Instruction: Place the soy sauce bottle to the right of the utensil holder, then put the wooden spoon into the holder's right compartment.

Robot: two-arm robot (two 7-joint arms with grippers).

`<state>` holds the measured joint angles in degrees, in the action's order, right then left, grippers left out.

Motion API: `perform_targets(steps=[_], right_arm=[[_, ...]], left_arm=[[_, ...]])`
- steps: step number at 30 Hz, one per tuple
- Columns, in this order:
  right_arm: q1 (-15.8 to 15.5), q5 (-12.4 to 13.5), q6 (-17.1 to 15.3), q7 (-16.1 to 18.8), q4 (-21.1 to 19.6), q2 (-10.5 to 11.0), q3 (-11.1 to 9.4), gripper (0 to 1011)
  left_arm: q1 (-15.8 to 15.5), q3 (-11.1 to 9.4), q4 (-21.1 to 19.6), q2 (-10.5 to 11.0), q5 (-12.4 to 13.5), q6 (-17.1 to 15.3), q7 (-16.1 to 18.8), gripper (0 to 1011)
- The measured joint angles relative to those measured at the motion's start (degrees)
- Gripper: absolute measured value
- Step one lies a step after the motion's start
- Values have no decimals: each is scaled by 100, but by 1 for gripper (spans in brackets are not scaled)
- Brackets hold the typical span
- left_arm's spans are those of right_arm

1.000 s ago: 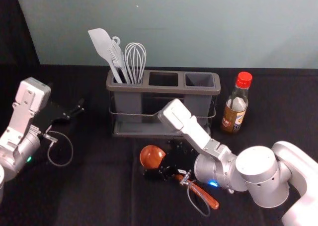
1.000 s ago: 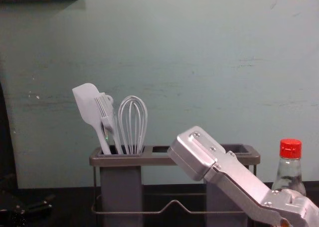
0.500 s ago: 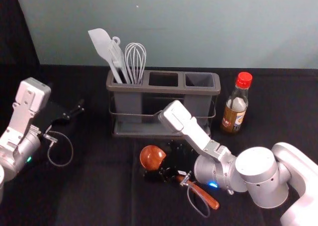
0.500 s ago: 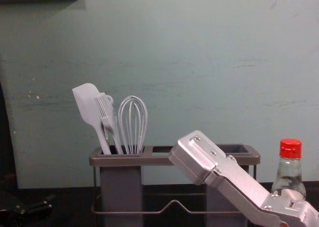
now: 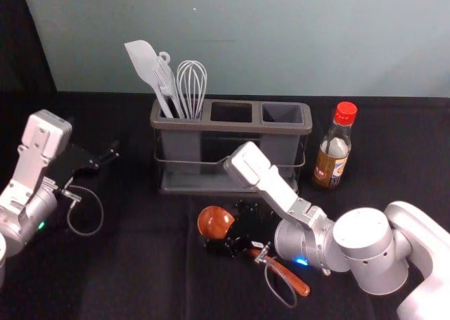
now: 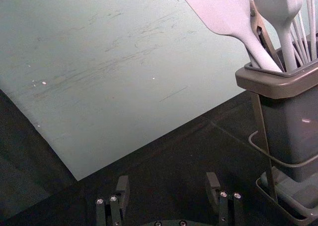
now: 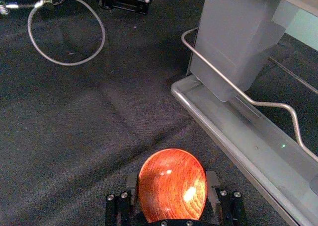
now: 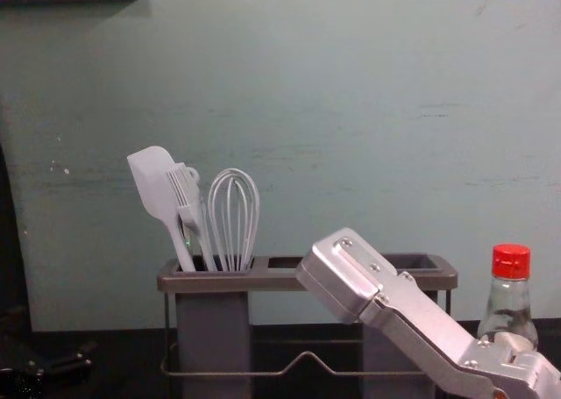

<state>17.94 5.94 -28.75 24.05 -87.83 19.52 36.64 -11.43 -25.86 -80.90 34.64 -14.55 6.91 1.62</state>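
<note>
The soy sauce bottle (image 5: 333,151) stands upright to the right of the utensil holder (image 5: 232,114), a small gap between them; its red cap (image 8: 510,261) shows in the chest view. My right gripper (image 5: 230,230) is low over the wooden spoon (image 5: 214,222), which lies in front of the holder, handle (image 5: 288,276) toward the front right. In the right wrist view, the open right gripper (image 7: 172,186) has a finger on either side of the spoon's bowl (image 7: 172,184). My left gripper (image 5: 97,150) idles left of the holder; its wrist view shows the left gripper (image 6: 167,185) open.
A white spatula (image 5: 145,65), a brush and a whisk (image 5: 191,84) stand in the holder's left compartment. The right forearm (image 5: 302,239) reaches in from the right, in front of the bottle. A wall (image 5: 246,39) rises behind the table.
My right gripper and forearm have shifted only very slightly over the spoon. The bottle, the holder and the left arm look unmoved.
</note>
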Motion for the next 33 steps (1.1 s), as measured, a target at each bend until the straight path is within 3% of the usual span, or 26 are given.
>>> perform_targets(steps=[15,23,27,33], right_arm=[[-1,11,-4,-2,-8,5,0,836],[-276,263,556,214,-439,143,-388,836],[-423,581,987,415,-698,256,-617,836],[-601,1270,1810,965,-1034,502,-962,836]], left_arm=[[0,0,0,0,0,0,0,1005],[0,0,0,0,0,0,0,1005],[0,0,0,0,0,0,0,1005],[0,0,0,0,0,0,0,1005]])
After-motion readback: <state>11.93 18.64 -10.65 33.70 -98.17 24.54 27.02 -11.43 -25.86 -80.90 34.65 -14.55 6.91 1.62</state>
